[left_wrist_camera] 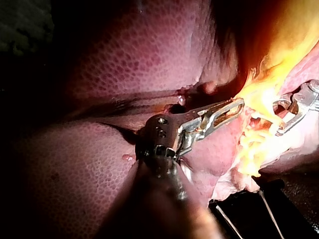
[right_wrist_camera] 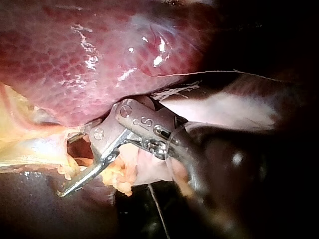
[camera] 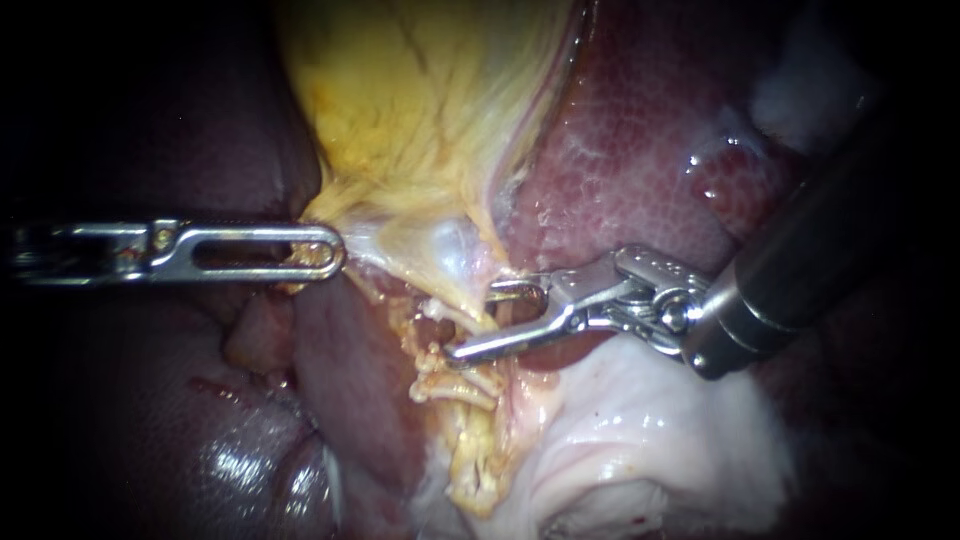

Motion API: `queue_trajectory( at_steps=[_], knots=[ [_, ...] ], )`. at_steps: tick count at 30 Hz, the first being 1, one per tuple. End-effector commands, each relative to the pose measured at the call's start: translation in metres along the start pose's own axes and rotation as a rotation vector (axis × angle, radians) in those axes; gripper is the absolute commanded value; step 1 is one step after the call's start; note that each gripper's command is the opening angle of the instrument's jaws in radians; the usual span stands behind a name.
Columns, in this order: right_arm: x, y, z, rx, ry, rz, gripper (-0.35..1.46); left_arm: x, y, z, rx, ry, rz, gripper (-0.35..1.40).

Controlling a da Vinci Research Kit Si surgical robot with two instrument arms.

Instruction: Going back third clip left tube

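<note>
Our right instrument (camera: 475, 322) is gaping astride the tube (camera: 455, 308)
We are clamping gallbladder (camera: 420, 100) with left instrument (camera: 335, 250); retreat likely running left

Two steel-tipped instruments
Slotted bright steel with one small screw on the left instrument (camera: 335, 250); ridged steel head, dark round shaft on the right instrument (camera: 478, 322).

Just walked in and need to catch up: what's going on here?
Two instruments are working on tissue beside the liver. The left instrument has its jaws shut on the edge of the yellow tissue, holding it out toward its own side. The right instrument has its jaws open at the stringy strands below that tissue and grips nothing. I can't make out a clip in these views.
</note>
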Motion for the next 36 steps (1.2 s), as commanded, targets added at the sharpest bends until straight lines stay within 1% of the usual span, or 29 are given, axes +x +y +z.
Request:
queue_trajectory(
  at_steps=[1, 3, 7, 11, 14, 17, 19, 23, 24, 27, 31, 36],
  knots=[
    [-0.0003, 0.0, 0.0007, 0.0, 0.0, -0.002, 0.6, 0.0, 0.0, 0.0, 0.0, 0.0, 0.0, -0.35],
    [-0.0008, 0.0, 0.0016, 0.008, -0.004, -0.005, 0.6, 0.0, 0.0, 0.0, 0.0, 0.0, 0.0, -0.35],
    [-0.0022, -0.0001, 0.0039, 0.035, -0.016, -0.021, 0.6, 0.0, 0.0, 0.0001, 0.0, 0.0, 0.0, -0.35],
    [-0.0033, -0.0008, 0.0056, 0.071, -0.033, -0.005, 0.6, 0.0, 0.0, 0.0, 0.0, 0.0, 0.0, -0.35],
    [-0.0033, -0.0013, 0.0062, 0.085, -0.038, -0.006, 0.6, 0.0, 0.0001, 0.0001, 0.001, 0.0, 0.0, -0.35],
    [-0.0032, -0.0014, 0.0064, 0.086, -0.038, -0.006, 0.6, 0.0, 0.0003, 0.0001, 0.001, 0.0, 0.001, -0.35],
    [-0.0031, -0.001, 0.0066, 0.086, -0.038, -0.005, 0.6, 0.0, 0.0003, 0.0001, 0.0, 0.0, 0.001, -0.35],
    [-0.0029, 0.0008, 0.007, 0.047, -0.023, -0.005, 0.6, 0.0001, 0.0002, 0.0002, 0.0, 0.0, 0.001, -0.35],
    [-0.0029, 0.0014, 0.0071, 0.035, -0.017, -0.006, 0.6, 0.0, 0.0002, 0.0002, 0.0, 0.0, 0.001, -0.35],
    [-0.0029, 0.0026, 0.007, 0.014, -0.01, 0.0, 0.6, 0.0001, 0.0002, 0.0002, 0.0, 0.0, 0.001, -0.35],
    [-0.0029, 0.0036, 0.0066, -0.007, -0.002, -0.012, 0.6, 0.0001, 0.0002, 0.0002, 0.0, -0.001, 0.001, -0.35],
    [-0.0027, 0.0041, 0.0063, -0.023, 0.004, -0.028, 0.6, 0.0001, 0.0002, 0.0002, 0.0, -0.001, 0.001, -0.35]
  ],
)
